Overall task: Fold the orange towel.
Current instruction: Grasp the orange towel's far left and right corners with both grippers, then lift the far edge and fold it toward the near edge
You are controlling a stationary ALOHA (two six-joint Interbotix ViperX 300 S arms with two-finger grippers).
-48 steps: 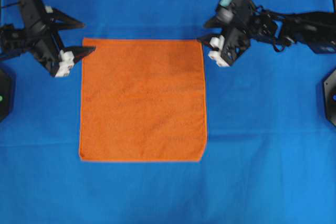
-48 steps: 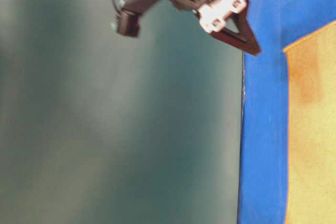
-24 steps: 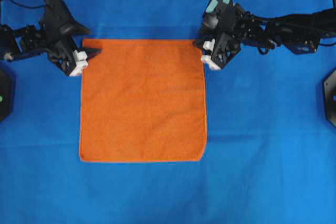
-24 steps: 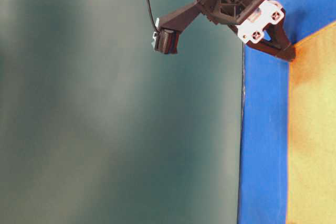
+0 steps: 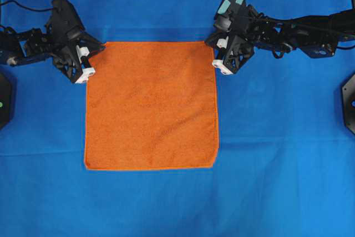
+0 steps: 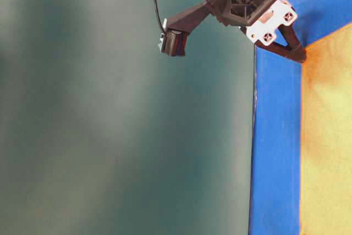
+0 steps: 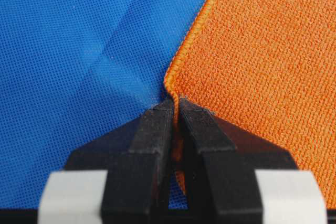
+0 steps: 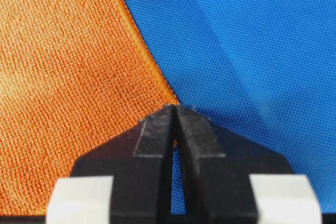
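We see the towel [image 5: 151, 105] lying flat and spread out on the blue tabletop [image 5: 277, 165], roughly in the middle of the overhead view, its four hemmed edges straight and its surface free of folds. Its far edge runs between the two arms, and each arm sits at one of the far corners.

The left pincer [image 5: 93, 58] is at the towel's far left corner. In the left wrist view we find its black fingers [image 7: 152, 129] pressed together, with a sliver of orange hem caught between them right at the corner point, so it is clamped on the towel [image 7: 252, 61]. The cloth bends up a little where it enters the tips. The table-level view shows the right pincer [image 6: 300, 54] with its tip down on the corner of the towel [image 6: 330, 136], angled steeply toward the blue tabletop [image 6: 275, 136].

The right pincer [image 5: 213, 54] is at the far right corner. In the right wrist view its fingers [image 8: 155, 129] meet at the tips, exactly where the corner of the towel [image 8: 63, 77] ends. We cannot tell for certain how much cloth sits between them, though the corner disappears under the tips. Blue tabletop [image 8: 236, 51] fills the rest of that view.
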